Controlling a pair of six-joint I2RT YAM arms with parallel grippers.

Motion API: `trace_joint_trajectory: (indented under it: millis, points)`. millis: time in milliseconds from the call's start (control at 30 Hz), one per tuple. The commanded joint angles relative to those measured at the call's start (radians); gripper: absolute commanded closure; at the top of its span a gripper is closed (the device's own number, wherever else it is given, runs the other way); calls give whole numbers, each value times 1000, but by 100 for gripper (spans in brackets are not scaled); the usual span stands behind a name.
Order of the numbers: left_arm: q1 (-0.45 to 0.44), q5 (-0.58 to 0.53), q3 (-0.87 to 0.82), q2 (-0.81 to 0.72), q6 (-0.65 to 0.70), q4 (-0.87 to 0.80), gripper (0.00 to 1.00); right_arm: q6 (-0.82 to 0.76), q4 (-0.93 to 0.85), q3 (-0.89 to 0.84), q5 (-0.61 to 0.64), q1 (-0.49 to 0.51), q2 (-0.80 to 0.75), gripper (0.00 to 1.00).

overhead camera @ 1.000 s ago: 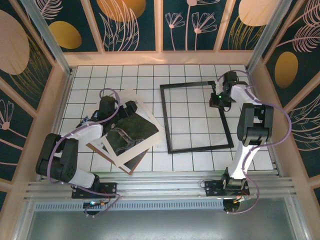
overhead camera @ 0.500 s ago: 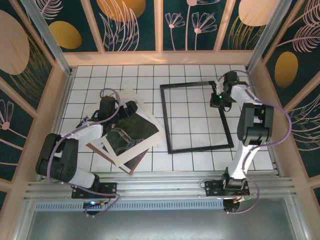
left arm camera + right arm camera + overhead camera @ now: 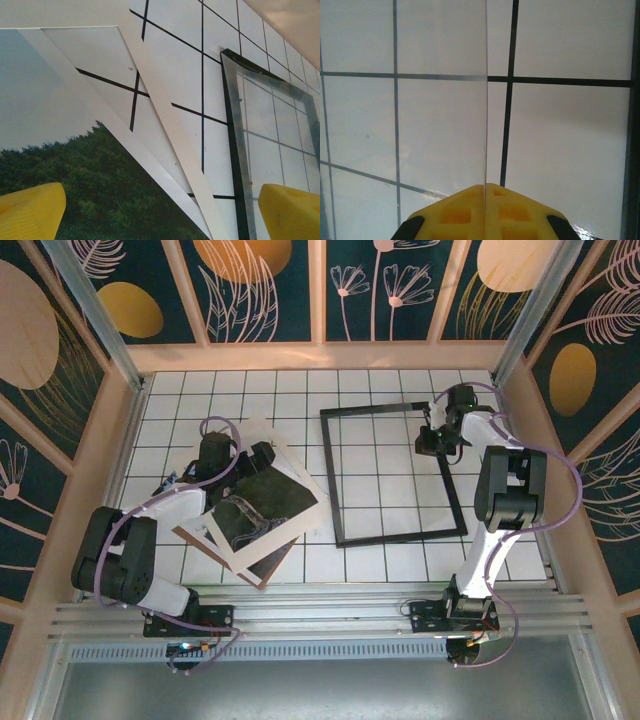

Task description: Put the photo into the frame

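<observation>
Change is small and all on your right arm. The right gripper point(image 3: 430, 444), pinched on the edge of the clear pane point(image 3: 485, 125), now sits a touch further left and slightly farther from the bases than a second ago, by the right rail of the frame point(image 3: 331, 480). Its wrist rolls too. The green light on the gripper body, lit in both earlier top views, is still in sight.
</observation>
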Motion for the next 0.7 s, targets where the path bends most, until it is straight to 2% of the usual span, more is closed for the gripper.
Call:
trace_joint_trajectory:
  millis: [0, 400, 667]
  points:
    - [-7, -5, 18, 14, 22, -1, 2, 21, 12, -13, -14, -7, -22, 100]
    - [-6, -2, 24, 19, 23, 0, 1, 30, -13, -14, 85, -11, -12, 100]
    - [-6, 0, 30, 22, 21, 0, 1, 29, -19, -21, 84, -12, -4, 100]
